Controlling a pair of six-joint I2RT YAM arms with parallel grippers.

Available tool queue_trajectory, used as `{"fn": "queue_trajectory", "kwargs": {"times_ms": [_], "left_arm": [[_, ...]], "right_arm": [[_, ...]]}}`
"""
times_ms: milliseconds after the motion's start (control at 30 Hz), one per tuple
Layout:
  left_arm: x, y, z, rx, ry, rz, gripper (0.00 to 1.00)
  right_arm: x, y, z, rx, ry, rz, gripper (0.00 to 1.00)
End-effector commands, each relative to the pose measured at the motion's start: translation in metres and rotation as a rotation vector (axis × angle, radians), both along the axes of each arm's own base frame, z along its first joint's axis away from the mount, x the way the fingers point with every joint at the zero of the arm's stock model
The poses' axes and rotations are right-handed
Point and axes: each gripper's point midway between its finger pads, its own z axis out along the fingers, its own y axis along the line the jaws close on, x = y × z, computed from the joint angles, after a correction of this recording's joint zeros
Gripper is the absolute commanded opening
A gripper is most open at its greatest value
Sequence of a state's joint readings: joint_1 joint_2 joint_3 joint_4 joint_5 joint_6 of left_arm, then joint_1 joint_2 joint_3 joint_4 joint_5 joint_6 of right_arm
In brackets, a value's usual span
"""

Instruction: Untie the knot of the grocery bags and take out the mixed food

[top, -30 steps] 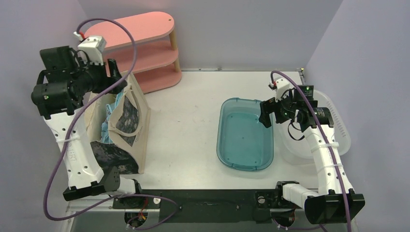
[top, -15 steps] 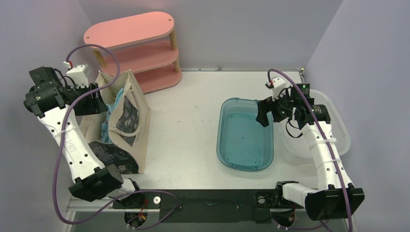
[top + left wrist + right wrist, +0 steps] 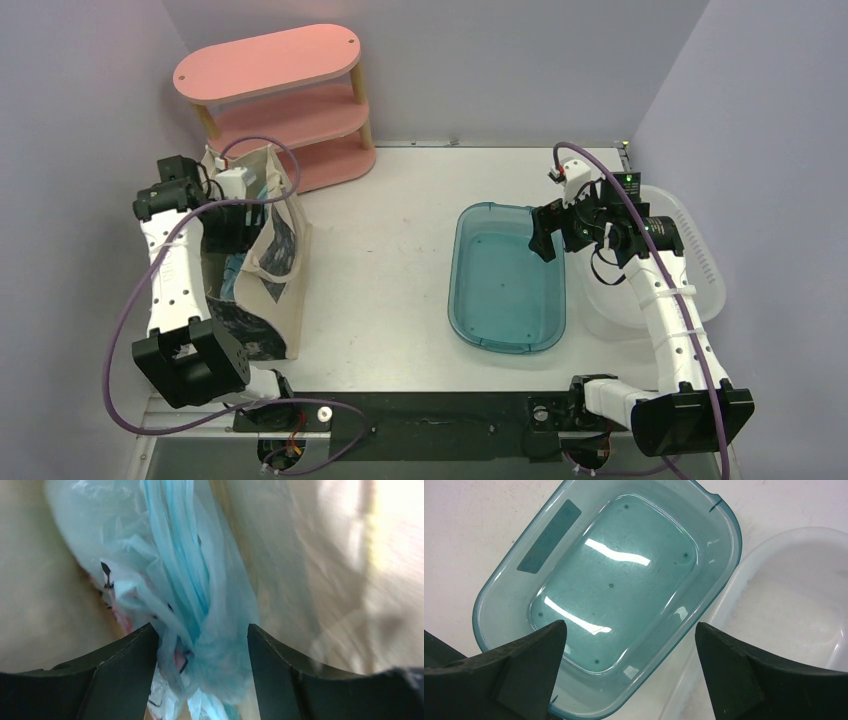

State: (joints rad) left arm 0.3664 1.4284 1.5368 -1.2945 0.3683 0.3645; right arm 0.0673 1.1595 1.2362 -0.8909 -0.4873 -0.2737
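Straddling twisted neck of grocery bags with left gripper spread, not clenched; neck running lengthwise from lower centre toward upper frame.

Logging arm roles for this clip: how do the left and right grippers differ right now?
The left gripper is down inside the beige tote; the right gripper hangs in open air above the teal tub. The left gripper's fingers straddle the twisted neck of the blue grocery bag; the right gripper has nothing between its fingers. Both have their fingers spread apart.
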Motion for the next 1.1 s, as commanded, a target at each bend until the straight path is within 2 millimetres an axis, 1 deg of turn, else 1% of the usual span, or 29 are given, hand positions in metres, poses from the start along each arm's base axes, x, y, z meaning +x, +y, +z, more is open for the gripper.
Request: {"fn": "queue_trajectory", "kwargs": {"times_ms": [0,33,67,100,133,233,267,300,333,367,400,433,467,500,533,567,600,633,667,700,733,767,800,833,867,933,967,1033,1067], "left_arm": [[0.018,0.001,-0.028,0.067,-0.031,0.027,0.62],[0.022,0.006,-0.033,0.092,-0.035,0.039,0.63],[0.019,0.007,-0.045,0.094,-0.007,0.047,0.63],[0.023,0.012,-0.049,0.119,-0.022,0.059,0.63],[0.02,0.012,-0.059,0.12,-0.006,0.062,0.63],[0.022,0.012,-0.066,0.141,-0.033,0.061,0.62],[0.023,0.011,-0.064,0.138,-0.042,0.061,0.52],[0.025,0.009,-0.055,0.13,-0.069,0.057,0.44],[0.026,0.008,-0.049,0.125,-0.085,0.06,0.27],[0.028,0.007,-0.034,0.118,-0.126,0.061,0.18],[0.029,0.008,-0.025,0.112,-0.147,0.076,0.04],[0.031,0.008,-0.005,0.115,-0.195,0.081,0.01],[0.031,0.009,0.005,0.112,-0.216,0.093,0.0],[0.031,0.008,0.026,0.113,-0.258,0.094,0.0],[0.031,0.009,0.036,0.111,-0.277,0.105,0.0],[0.031,0.009,0.057,0.113,-0.318,0.109,0.0],[0.03,0.013,0.068,0.113,-0.337,0.127,0.0],[0.03,0.014,0.088,0.119,-0.377,0.132,0.0],[0.03,0.017,0.096,0.12,-0.389,0.147,0.0],[0.029,0.017,0.115,0.129,-0.427,0.15,0.0],[0.03,0.02,0.122,0.128,-0.437,0.159,0.0],[0.029,0.021,0.14,0.138,-0.476,0.162,0.0],[0.03,0.022,0.145,0.128,-0.479,0.166,0.0],[0.031,0.022,0.164,0.134,-0.526,0.171,0.0],[0.034,0.023,0.169,0.131,-0.535,0.173,0.0],[0.036,0.021,0.209,0.138,-0.634,0.178,0.0],[0.037,0.019,0.221,0.127,-0.662,0.188,0.0],[0.039,0.013,0.254,0.103,-0.748,0.185,0.0],[0.04,0.007,0.277,0.088,-0.813,0.164,0.0]], "right_arm": [[0.004,0.002,0.013,0.008,-0.06,0.003,0.97],[0.004,0.002,0.013,0.007,-0.059,0.003,0.97],[0.004,0.002,0.013,0.007,-0.059,0.002,0.97],[0.004,0.002,0.013,0.006,-0.061,0.002,0.97],[0.004,0.002,0.013,0.005,-0.06,0.002,0.97],[0.004,0.002,0.013,0.006,-0.061,0.003,0.97],[0.004,0.002,0.013,0.005,-0.06,0.003,0.97],[0.004,0.002,0.013,0.005,-0.061,0.002,0.97],[0.004,0.002,0.013,0.005,-0.062,0.002,0.97],[0.005,0.002,0.014,0.006,-0.062,0.001,0.96],[0.005,0.002,0.015,0.006,-0.066,0.001,0.96],[0.004,0.002,0.016,0.007,-0.069,0.001,0.96],[0.004,0.002,0.016,0.008,-0.069,0.001,0.96],[0.004,0.002,0.017,0.01,-0.071,0.002,0.96],[0.004,0.003,0.017,0.012,-0.07,0.002,0.96],[0.004,0.003,0.018,0.013,-0.072,0.002,0.96],[0.004,0.003,0.019,0.016,-0.075,0.002,0.96],[0.004,0.004,0.019,0.018,-0.075,0.003,0.96],[0.004,0.004,0.019,0.02,-0.073,0.003,0.96],[0.004,0.004,0.019,0.021,-0.073,0.003,0.96],[0.004,0.005,0.02,0.023,-0.075,0.005,0.96],[0.004,0.005,0.021,0.024,-0.075,0.004,0.96],[0.004,0.005,0.021,0.028,-0.075,0.005,0.96],[0.004,0.006,0.021,0.03,-0.075,0.007,0.96],[0.005,0.006,0.021,0.033,-0.073,0.008,0.96],[0.005,0.008,0.023,0.037,-0.075,0.011,0.96],[0.005,0.007,0.023,0.037,-0.075,0.01,0.96],[0.006,0.008,0.025,0.039,-0.078,0.01,0.96],[0.006,0.008,0.025,0.041,-0.08,0.011,0.96]]}}
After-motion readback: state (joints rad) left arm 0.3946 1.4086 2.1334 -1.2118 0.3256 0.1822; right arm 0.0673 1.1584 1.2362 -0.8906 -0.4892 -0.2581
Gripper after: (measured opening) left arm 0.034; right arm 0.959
